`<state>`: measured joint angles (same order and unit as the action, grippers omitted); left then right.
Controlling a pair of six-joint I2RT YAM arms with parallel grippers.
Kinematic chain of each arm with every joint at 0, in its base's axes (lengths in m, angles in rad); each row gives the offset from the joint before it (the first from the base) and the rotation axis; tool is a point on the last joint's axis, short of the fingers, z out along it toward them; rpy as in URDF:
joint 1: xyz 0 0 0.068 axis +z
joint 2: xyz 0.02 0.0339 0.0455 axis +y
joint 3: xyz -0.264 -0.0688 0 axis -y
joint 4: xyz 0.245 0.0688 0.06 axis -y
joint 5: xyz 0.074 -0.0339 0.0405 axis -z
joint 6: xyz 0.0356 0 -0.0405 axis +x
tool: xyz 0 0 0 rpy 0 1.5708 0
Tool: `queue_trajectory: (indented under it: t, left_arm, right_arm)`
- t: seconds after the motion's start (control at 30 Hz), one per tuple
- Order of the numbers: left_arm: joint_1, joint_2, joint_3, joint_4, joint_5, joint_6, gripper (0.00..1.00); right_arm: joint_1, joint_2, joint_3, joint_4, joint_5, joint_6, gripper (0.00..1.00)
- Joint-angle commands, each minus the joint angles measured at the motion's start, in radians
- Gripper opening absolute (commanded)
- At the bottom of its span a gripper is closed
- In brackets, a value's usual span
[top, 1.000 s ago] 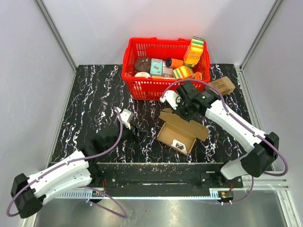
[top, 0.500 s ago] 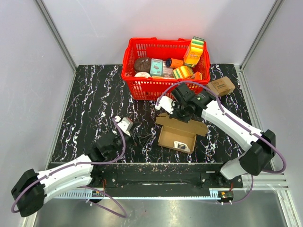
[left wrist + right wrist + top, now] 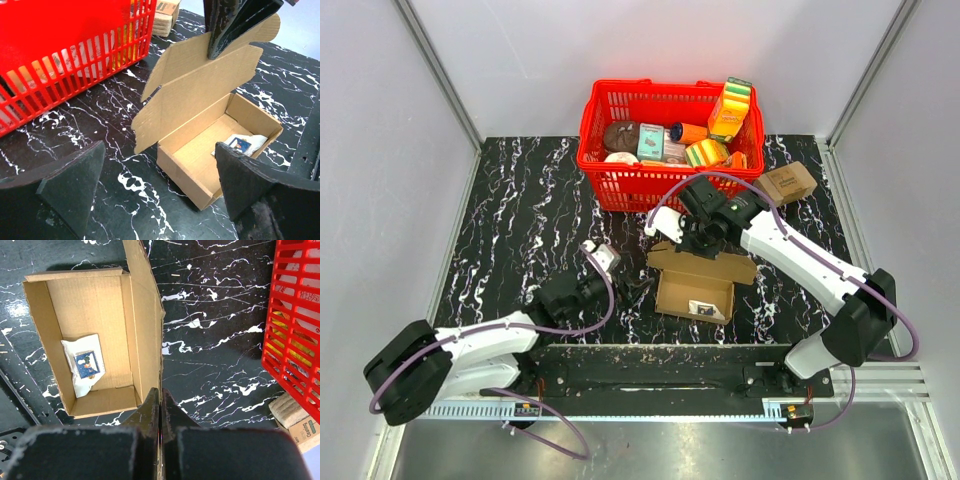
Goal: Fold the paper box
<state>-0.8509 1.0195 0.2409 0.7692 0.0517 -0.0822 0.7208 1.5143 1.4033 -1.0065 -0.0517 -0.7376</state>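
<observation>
My right hand (image 3: 159, 396) is pinched tight on the top edge of the lid flap (image 3: 200, 85) of the paper box (image 3: 695, 285), the fingers closed flat on either side of the cardboard. The flap stands up from the box's far wall, on the side toward the red basket (image 3: 620, 88). From my right wrist I look almost straight down along it, with the open tray of the box (image 3: 90, 340) lying to one side of my grip.

The box sits on the black marbled surface (image 3: 520, 220), just in front of the basket and apart from it. A small white packet with a blue print (image 3: 86, 365) lies inside.

My left hand (image 3: 625, 288) is low over the surface to the left of the box, spread wide and holding nothing. From that wrist, the box's near corner (image 3: 200, 170) lies ahead between my two fingers (image 3: 70, 185), touching neither.

A smaller brown carton (image 3: 788, 182) rests beside the basket's right end.
</observation>
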Motion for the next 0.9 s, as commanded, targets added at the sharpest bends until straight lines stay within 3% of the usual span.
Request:
queue_trajectory:
  t: [0.0,0.23,0.6,0.87]
  left_arm:
    - [0.009,0.077,0.078,0.114,0.1,0.061,0.93]
    - [0.093,0.18,0.184,0.025,0.279,0.087,0.84]
    - [0.168,0.263,0.233,0.021,0.473,0.085,0.8]
    - [0.167,0.304,0.29,0.002,0.455,0.085,0.6]
  right_arm:
    - [0.012,-0.026,0.034,0.023,-0.039,-0.089,0.0]
    - [0.017,-0.052,0.031,0.016,-0.053,-0.098,0.0]
    - [0.019,-0.085,0.006,0.022,-0.068,-0.105,0.0]
    - [0.019,-0.088,0.002,0.02,-0.074,-0.1,0.0]
